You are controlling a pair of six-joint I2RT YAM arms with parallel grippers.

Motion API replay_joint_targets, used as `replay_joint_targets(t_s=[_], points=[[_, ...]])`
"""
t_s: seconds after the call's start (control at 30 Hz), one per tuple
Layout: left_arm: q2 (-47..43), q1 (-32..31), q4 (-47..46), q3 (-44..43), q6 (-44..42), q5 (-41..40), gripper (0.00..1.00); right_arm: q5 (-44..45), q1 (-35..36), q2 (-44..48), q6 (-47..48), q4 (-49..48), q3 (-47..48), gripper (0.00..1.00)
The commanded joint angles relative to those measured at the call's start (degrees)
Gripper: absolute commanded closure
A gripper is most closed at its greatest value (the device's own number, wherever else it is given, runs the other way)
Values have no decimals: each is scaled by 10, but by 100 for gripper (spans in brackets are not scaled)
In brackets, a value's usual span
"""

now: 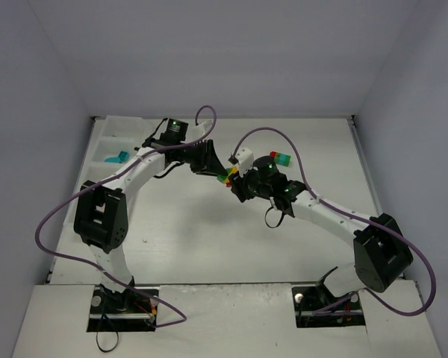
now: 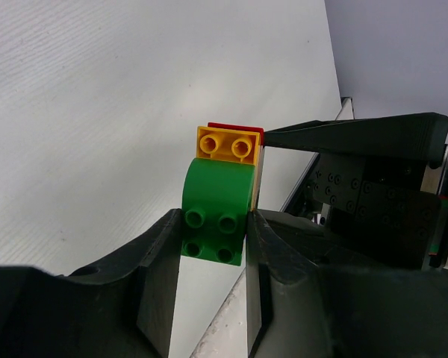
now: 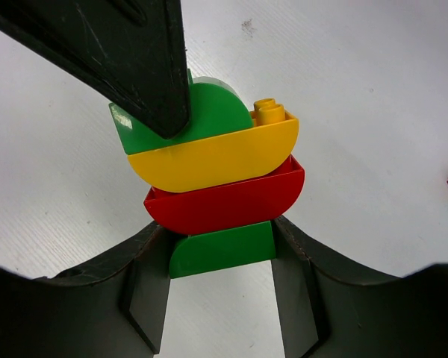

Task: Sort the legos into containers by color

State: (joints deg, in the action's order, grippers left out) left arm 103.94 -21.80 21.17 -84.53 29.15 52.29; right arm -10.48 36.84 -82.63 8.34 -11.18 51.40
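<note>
- Pulling the clump (image 1: 226, 177) apart looks to be the step in hand. It hangs above the bench (image 1: 209, 239) at the middle of the top view, gripped from both sides.
- The left jaws are clamped on the rounded green brick (image 2: 213, 224) at one end.
- The right jaws are clamped on the small green brick (image 3: 222, 252) at the other end. A yellow brick (image 3: 213, 156) and a red brick (image 3: 224, 198) are stacked between the two.
- To do it well, tilt one wrist so a seam peels open instead of tugging straight, and grip firmly, since a slip could drop the whole stack.
- Whichever seam gives, one piece will likely need a further split.
- The tray (image 1: 113, 121) lies at the upper left of the top view, well apart from the clump. One compartment holds a teal brick (image 1: 119, 156).
- The left arm hides part of the tray, so I cannot tell what else it holds.
- Another small clump (image 1: 281, 159) lies on the bench, right of centre.
</note>
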Motion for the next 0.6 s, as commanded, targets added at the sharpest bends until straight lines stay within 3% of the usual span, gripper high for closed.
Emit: replay_joint_targets(t_s=[0.0, 0.57], points=[[-34, 17, -32, -30, 22, 30, 100, 20, 4, 8, 4, -6, -9, 100], [-44, 48, -24, -32, 35, 37, 100, 29, 4, -5, 12, -11, -25, 100]])
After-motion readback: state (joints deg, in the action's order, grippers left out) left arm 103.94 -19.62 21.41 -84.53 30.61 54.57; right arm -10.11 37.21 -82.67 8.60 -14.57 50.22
